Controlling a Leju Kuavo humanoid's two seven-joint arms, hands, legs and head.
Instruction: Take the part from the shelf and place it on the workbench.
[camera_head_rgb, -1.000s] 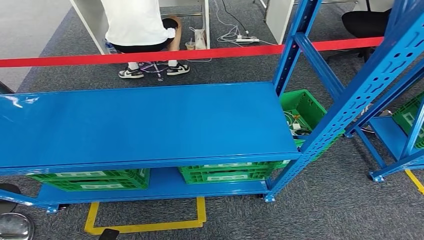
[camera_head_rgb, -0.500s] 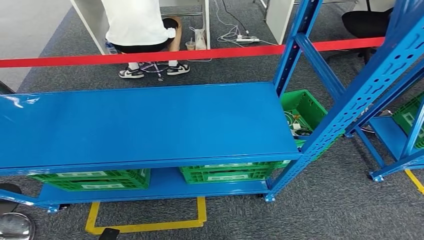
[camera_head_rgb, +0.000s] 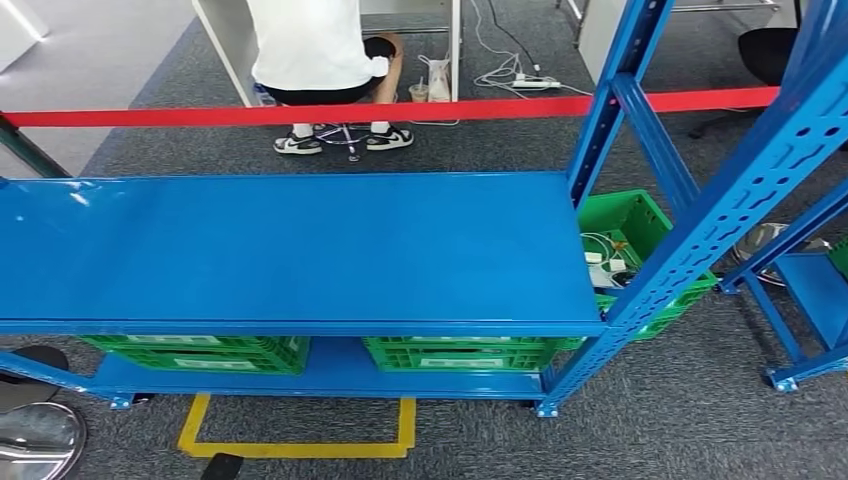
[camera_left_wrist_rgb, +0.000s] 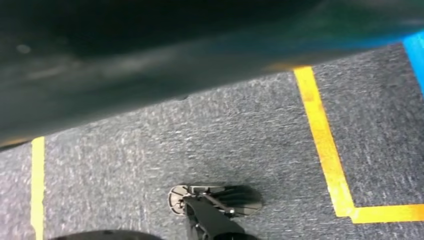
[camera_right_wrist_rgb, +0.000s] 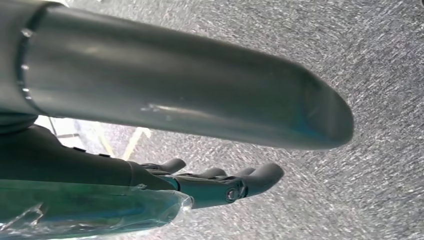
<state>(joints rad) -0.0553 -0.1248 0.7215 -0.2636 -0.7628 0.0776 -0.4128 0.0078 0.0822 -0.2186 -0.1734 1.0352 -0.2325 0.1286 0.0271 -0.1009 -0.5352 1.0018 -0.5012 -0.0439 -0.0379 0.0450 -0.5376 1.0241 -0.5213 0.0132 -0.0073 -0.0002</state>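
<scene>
Head view is bright and evenly lit, pretty sharp overall. The blue shelf top (camera_head_rgb: 300, 250) is glossy and catches a white glare spot near its left end, plus a soft sheen across the middle. Straight uprights bow a bit toward the picture's edges, so there's some wide-angle distortion. Left wrist view is dimmer: a big dark smeared blur covers one side, while the carpet (camera_left_wrist_rgb: 125, 150) looks slightly soft. Right wrist view has the thick thumb (camera_right_wrist_rgb: 175, 85) way out of focus with soft highlights, and the carpet there is streaky.
</scene>
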